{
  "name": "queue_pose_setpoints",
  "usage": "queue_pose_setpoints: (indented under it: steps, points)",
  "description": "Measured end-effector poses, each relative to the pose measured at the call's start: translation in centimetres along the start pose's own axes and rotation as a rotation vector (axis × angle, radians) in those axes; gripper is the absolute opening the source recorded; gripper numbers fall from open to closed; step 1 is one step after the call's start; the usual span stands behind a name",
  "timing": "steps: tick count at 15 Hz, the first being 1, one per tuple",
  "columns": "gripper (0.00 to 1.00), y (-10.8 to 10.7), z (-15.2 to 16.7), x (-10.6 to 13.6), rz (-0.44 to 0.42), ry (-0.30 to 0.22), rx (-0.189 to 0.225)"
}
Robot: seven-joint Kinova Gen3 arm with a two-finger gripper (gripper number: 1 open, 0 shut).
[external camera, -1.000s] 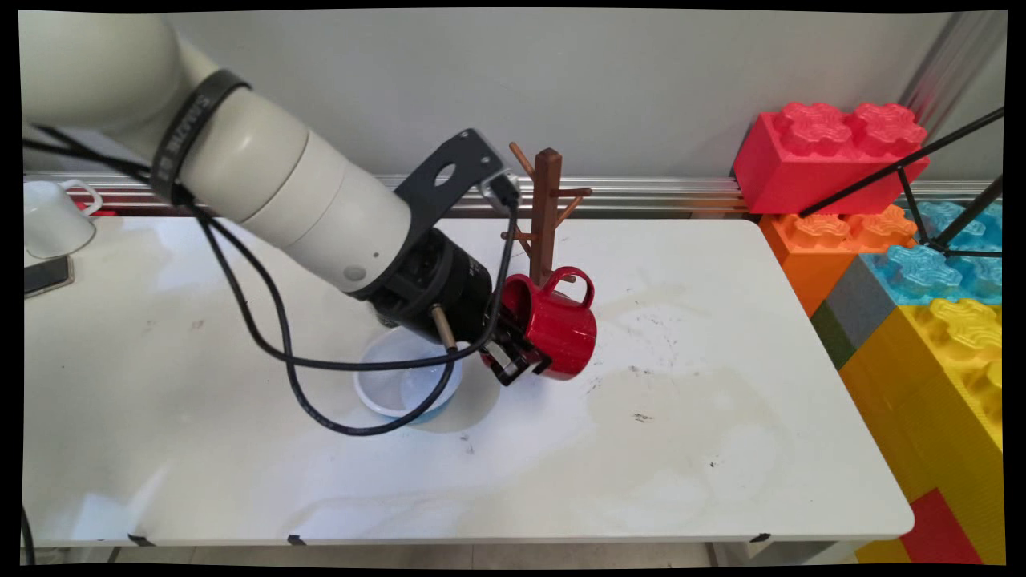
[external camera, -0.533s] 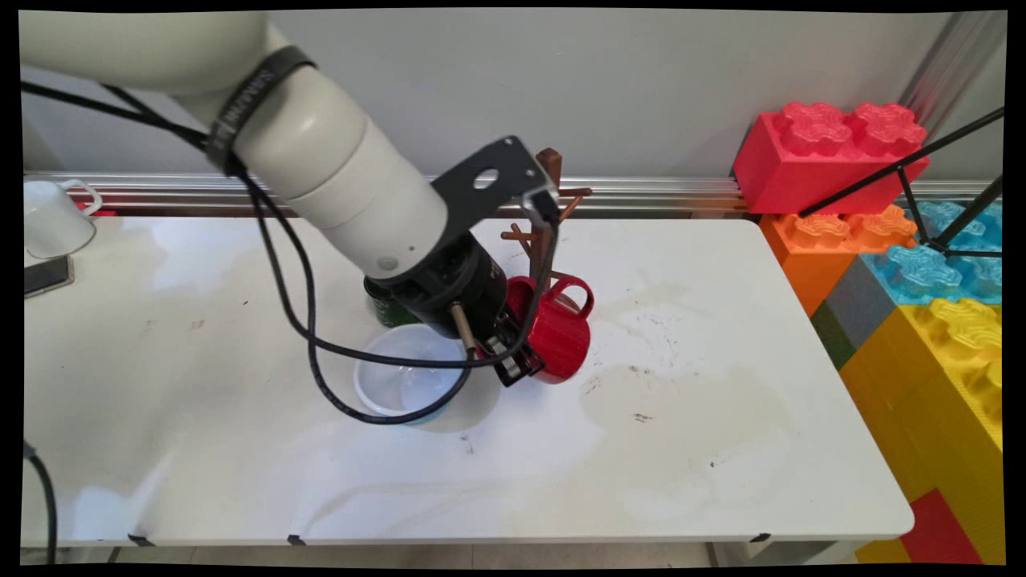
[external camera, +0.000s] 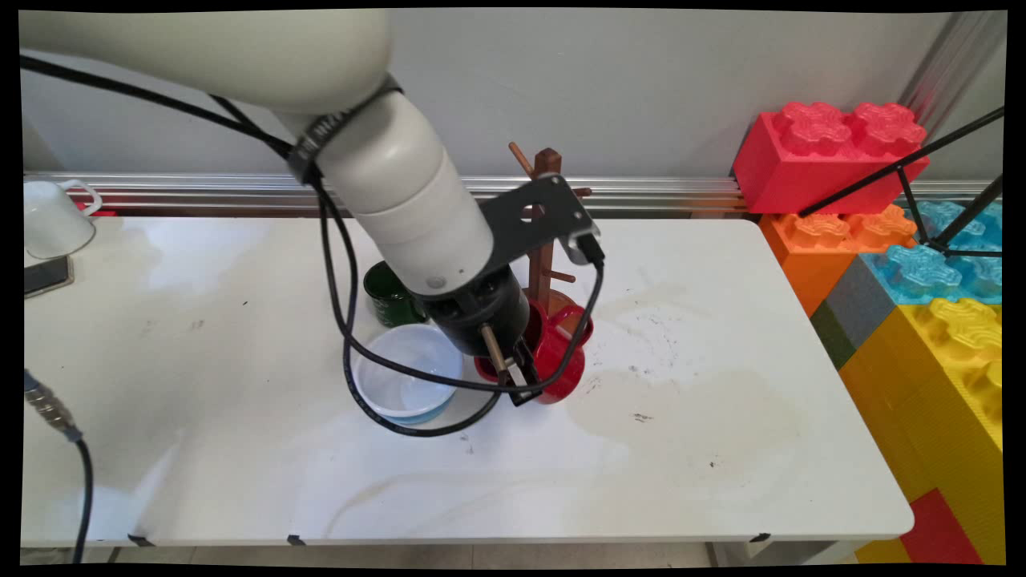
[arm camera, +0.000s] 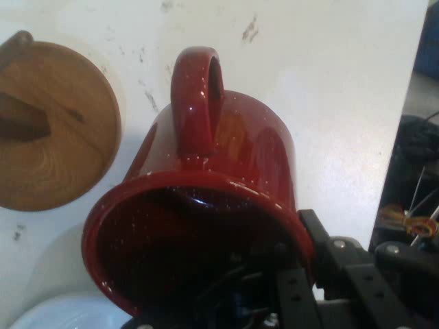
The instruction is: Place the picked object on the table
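My gripper [external camera: 523, 377] is shut on the rim of a red speckled mug [external camera: 559, 357], one finger inside and one outside. The mug hangs low over the white table [external camera: 705, 449], tilted, its handle pointing towards the wall. Whether its bottom touches the table I cannot tell. Just behind it stands a brown wooden mug tree [external camera: 547, 210]. In the hand view the red mug [arm camera: 212, 199] fills the middle with its handle up, the gripper [arm camera: 291, 271] clamps its rim at the lower right, and the tree's round wooden base [arm camera: 58, 123] lies at the left.
A white bowl [external camera: 407, 383] sits just left of the mug, and a dark green mug [external camera: 389, 294] stands behind the bowl. A white mug [external camera: 50, 218] and a phone [external camera: 46, 275] are at the far left. Big toy bricks [external camera: 906, 264] are stacked past the table's right edge.
The arm has moved down. The red mug has dropped, turning from lying sideways to more upright.
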Motion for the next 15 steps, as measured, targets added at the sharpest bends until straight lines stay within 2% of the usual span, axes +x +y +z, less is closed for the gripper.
queue_pose_setpoints:
  steps: [9, 15]
  points:
    - [0.0, 0.0, 3.4, 1.4, 0.02, -0.138, 0.011]
    - [0.0, 0.0, 4.8, 2.0, 0.02, -0.206, 0.01]
